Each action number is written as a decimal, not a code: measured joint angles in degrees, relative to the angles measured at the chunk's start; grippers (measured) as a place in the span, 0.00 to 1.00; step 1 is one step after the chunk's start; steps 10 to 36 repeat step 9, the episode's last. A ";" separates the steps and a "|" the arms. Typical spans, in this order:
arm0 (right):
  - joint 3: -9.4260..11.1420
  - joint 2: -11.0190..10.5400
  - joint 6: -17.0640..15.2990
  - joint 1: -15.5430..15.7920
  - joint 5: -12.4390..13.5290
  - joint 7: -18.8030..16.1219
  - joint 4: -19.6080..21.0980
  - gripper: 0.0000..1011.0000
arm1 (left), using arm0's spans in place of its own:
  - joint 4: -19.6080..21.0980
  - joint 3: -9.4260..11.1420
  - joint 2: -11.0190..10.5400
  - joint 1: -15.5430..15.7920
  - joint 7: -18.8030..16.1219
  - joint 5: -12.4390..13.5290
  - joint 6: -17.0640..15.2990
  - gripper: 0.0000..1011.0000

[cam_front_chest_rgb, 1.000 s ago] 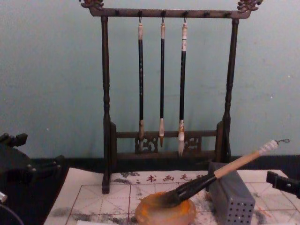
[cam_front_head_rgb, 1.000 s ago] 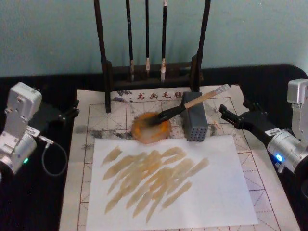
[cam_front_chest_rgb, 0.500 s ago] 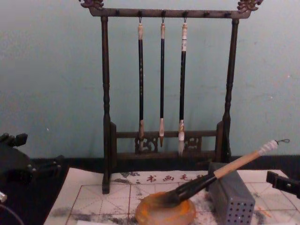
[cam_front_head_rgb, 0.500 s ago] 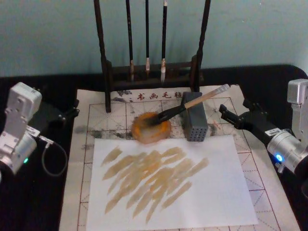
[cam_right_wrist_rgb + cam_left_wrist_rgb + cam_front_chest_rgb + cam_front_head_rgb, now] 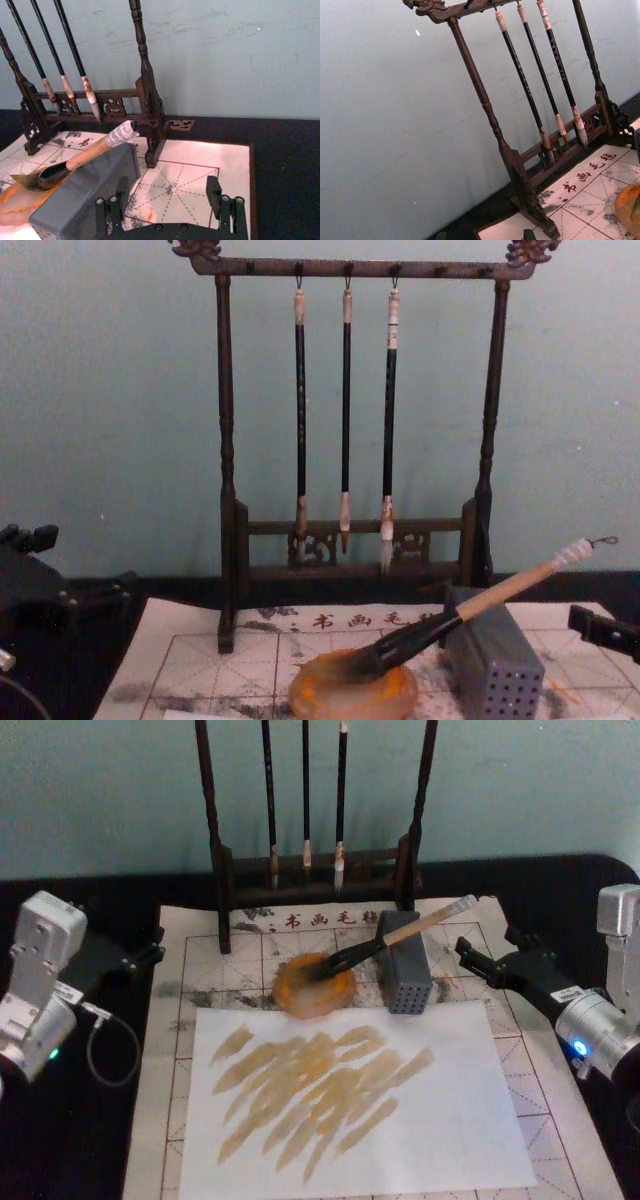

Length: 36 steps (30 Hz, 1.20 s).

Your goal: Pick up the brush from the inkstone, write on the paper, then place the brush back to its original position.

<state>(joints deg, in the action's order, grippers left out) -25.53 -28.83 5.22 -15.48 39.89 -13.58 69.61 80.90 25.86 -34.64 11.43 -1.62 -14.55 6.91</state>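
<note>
Currently the brush [image 5: 385, 940] rests with its tip in the inkstone [image 5: 314, 988], handle propped on a grey box [image 5: 404, 975]; the right gripper [image 5: 478, 958], fingers spread nearby, could knock it rolling onto the paper [image 5: 450, 1120].

inkstone [image 5: 353, 692] cut off below, stand [image 5: 315, 820] top cropped

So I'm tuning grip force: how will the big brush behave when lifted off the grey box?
The brush has a round handle propped on the grey box, so it may roll. Its tip lies in the inkstone, probably wet and soft. It looks light and stiff.
</note>
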 joint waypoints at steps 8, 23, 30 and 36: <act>0.00 0.00 0.00 0.00 0.00 0.00 0.00 0.99 | 0.00 0.00 0.00 0.00 0.00 0.00 0.00 0.99; 0.00 0.00 0.00 0.00 0.00 0.00 0.00 0.99 | 0.00 0.00 0.00 0.00 0.00 0.00 0.00 0.99; 0.00 0.00 0.00 0.00 0.00 0.00 0.00 0.99 | 0.00 0.00 0.00 0.00 0.00 0.00 0.00 0.99; 0.00 0.00 0.00 0.00 0.00 0.00 0.00 0.99 | 0.00 0.00 0.00 0.00 0.00 0.00 0.00 0.99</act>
